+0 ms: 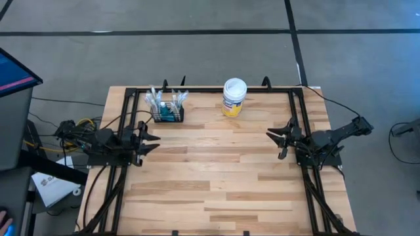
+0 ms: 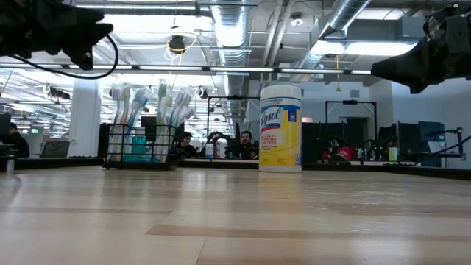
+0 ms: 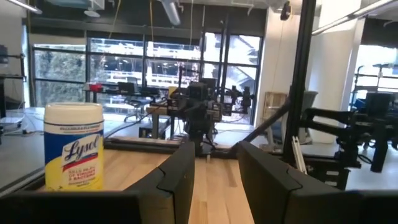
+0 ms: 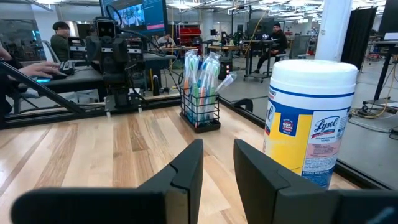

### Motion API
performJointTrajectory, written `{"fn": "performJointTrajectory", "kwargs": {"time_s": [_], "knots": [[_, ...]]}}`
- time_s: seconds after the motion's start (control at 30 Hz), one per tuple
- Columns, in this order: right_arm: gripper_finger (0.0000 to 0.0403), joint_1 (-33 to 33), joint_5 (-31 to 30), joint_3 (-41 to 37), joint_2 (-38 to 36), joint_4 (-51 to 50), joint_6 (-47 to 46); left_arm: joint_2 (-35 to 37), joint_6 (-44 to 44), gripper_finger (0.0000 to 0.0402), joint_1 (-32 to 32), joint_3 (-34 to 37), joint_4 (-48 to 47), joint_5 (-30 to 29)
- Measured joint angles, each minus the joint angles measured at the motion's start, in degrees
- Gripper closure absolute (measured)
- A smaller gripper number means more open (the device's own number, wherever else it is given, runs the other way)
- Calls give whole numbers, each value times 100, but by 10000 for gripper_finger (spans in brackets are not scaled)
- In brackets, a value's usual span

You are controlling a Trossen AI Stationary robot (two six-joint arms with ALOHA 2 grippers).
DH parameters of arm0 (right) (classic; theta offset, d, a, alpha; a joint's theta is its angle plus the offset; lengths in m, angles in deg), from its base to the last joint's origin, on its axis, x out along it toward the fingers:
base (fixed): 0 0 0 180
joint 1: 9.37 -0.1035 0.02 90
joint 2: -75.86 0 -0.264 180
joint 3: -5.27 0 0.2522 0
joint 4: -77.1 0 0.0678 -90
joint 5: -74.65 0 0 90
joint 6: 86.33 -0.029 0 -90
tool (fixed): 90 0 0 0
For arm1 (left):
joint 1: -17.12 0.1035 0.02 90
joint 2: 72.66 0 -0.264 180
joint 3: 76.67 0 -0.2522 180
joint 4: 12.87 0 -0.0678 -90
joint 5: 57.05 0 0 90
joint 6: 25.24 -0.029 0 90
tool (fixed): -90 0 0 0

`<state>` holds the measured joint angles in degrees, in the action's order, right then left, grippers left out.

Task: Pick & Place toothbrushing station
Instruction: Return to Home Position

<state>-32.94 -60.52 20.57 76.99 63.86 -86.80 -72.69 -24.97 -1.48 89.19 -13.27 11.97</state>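
Note:
The toothbrushing station [image 1: 168,113], a small black wire basket holding several toothbrushes, stands on its base on the table's far left part; it also shows in the low view [image 2: 141,146] and the right wrist view [image 4: 200,104]. My left gripper [image 1: 153,139] is open and empty at the table's left side, a little nearer than the basket. My right gripper [image 1: 274,139] is open and empty at the right side. Each shows open in its own wrist view, the left [image 3: 214,180] and the right [image 4: 217,171].
A round tub with a white lid and yellow label [image 1: 233,97] stands at the far middle of the table, right of the basket. A black frame [image 1: 296,105] runs along the table's far, left and right edges. People sit at desks in the room behind.

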Motion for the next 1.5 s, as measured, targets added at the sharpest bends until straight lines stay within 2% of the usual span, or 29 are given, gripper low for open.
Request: {"fn": "performJointTrajectory", "kwargs": {"time_s": [0.17,0.5,1.0,1.33,1.5], "knots": [[321,0,2,0,-2,2,0,0,0,284,230,0,32,0],[321,0,0,0,-2,0,0,2,0,284,1304,0,62,-2],[321,0,-2,0,0,2,0,4,2,284,1334,0,90,1],[321,0,-2,0,0,2,0,4,350,284,1334,0,27,6],[321,0,-2,0,0,0,0,4,756,284,1334,0,-393,328]]}}
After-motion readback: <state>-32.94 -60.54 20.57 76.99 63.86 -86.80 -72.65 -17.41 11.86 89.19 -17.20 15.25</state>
